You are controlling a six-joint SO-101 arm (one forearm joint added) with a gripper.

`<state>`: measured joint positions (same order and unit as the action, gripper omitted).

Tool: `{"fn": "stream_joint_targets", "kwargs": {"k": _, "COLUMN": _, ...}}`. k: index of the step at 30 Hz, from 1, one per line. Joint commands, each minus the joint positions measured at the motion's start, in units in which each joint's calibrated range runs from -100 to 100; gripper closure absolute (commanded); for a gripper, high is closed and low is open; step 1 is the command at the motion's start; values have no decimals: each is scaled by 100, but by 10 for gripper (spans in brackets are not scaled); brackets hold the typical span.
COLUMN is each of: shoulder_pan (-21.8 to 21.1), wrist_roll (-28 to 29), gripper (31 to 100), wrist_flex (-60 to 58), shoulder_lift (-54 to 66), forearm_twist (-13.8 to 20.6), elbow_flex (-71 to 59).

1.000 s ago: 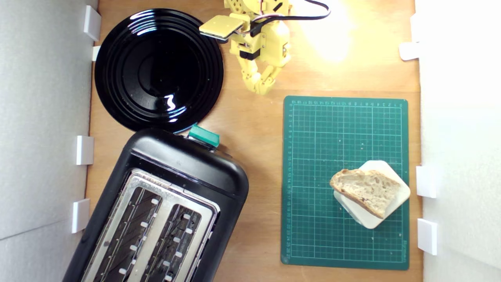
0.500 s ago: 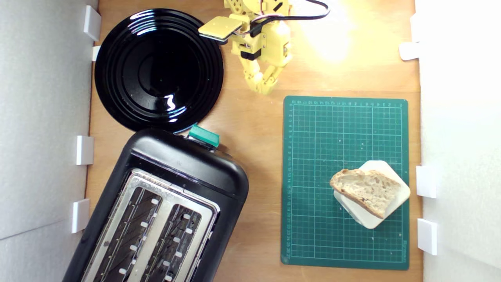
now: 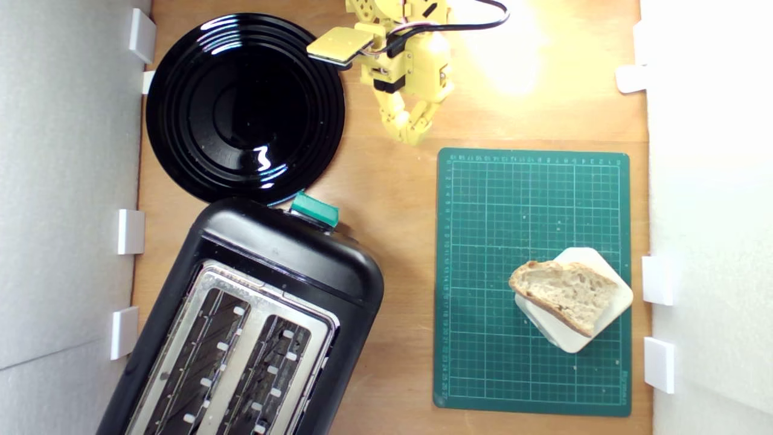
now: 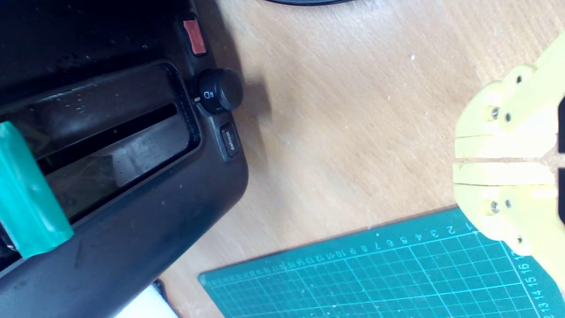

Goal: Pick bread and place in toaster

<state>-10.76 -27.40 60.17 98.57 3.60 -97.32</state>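
The bread (image 3: 564, 294), a tan half-oval slice with a brown crust, lies on a cream rounded-square block (image 3: 610, 284) on the green cutting mat (image 3: 525, 205). The black toaster (image 3: 284, 248) with its silver slotted top (image 3: 241, 356) and green lever (image 3: 314, 209) fills the exterior view's lower left; the wrist view shows its front wall (image 4: 145, 229) and lever (image 4: 26, 194). My yellow gripper (image 3: 412, 136) hangs at the far middle of the table, shut with nothing held, far from the bread. Its fingers (image 4: 503, 145) press together in the wrist view, where the bread is out of sight.
A round black plate (image 3: 244, 109) sits at the exterior view's upper left, beside the gripper. White walls with small white brackets (image 3: 130, 231) line both sides of the wooden table (image 3: 398, 199). The toaster's knob (image 4: 219, 90) and buttons face the far side of the table.
The gripper has drifted slightly toward the exterior view's right. Bread, block, toaster and plate have not moved.
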Motion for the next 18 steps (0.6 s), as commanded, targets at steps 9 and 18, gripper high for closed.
{"fn": "stream_joint_targets", "kwargs": {"k": 9, "shoulder_pan": -53, "wrist_roll": -35, "gripper": 994, "wrist_flex": -240, "shoulder_lift": -340, "forearm_twist": -206, "elbow_flex": 104}}
{"fn": "stream_joint_targets", "kwargs": {"k": 18, "shoulder_pan": 36, "wrist_roll": 12, "gripper": 994, "wrist_flex": -2416, "shoulder_lift": -1305, "forearm_twist": -124, "elbow_flex": 168}}
